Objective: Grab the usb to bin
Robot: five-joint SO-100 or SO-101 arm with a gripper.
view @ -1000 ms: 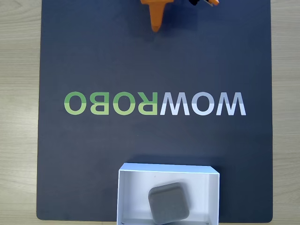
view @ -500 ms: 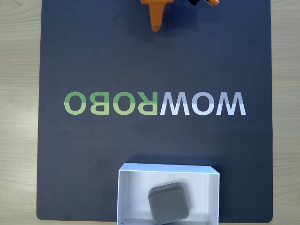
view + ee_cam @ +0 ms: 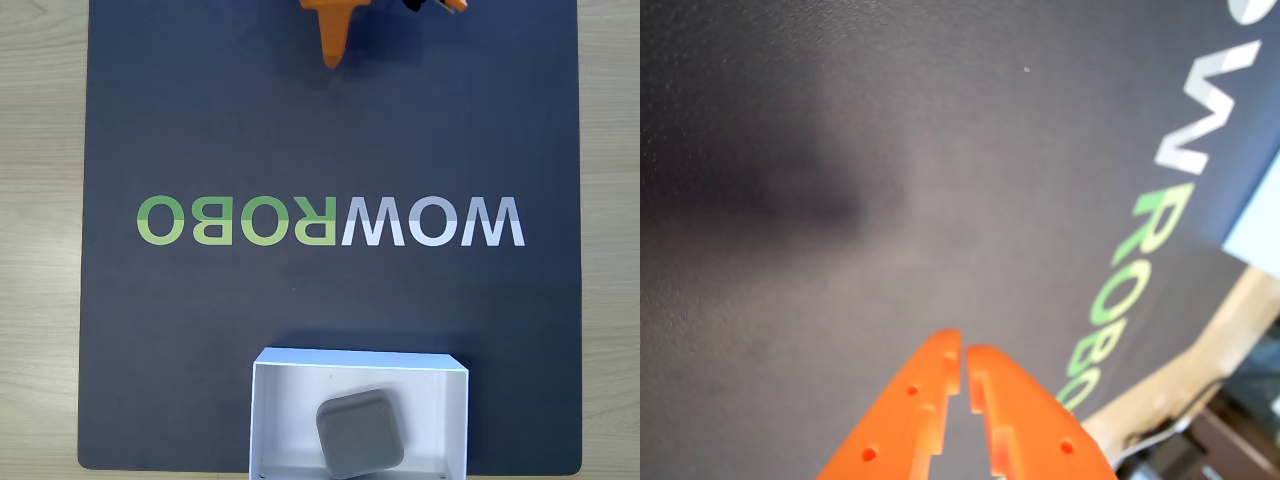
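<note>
The orange gripper (image 3: 963, 362) has its two fingers pressed nearly tip to tip in the wrist view, just a thin slit between them and nothing pinched in there, so it's basically closed and empty. It hangs over bare dark mat (image 3: 890, 180) with a soft shadow just ahead of the tips. In the fixed view the gripper (image 3: 331, 62) pokes in from the top edge as a tapered orange point aimed down the frame, the arm behind it cut off by the frame edge. Beyond the tips, across the mirrored WOWROBO lettering (image 3: 330, 221), sits the white bin (image 3: 262, 420) at the far end of the mat, well apart from the gripper. The usb (image 3: 360, 432) lies flat inside it, roughly square so no real long axis, turned a bit so its corners are skewed against the bin walls. The wrist view adds the wooden table edge (image 3: 1200, 350) past the lettering (image 3: 1140, 240), which the fixed view shows as light table (image 3: 40, 250) around the mat (image 3: 200, 330).
</note>
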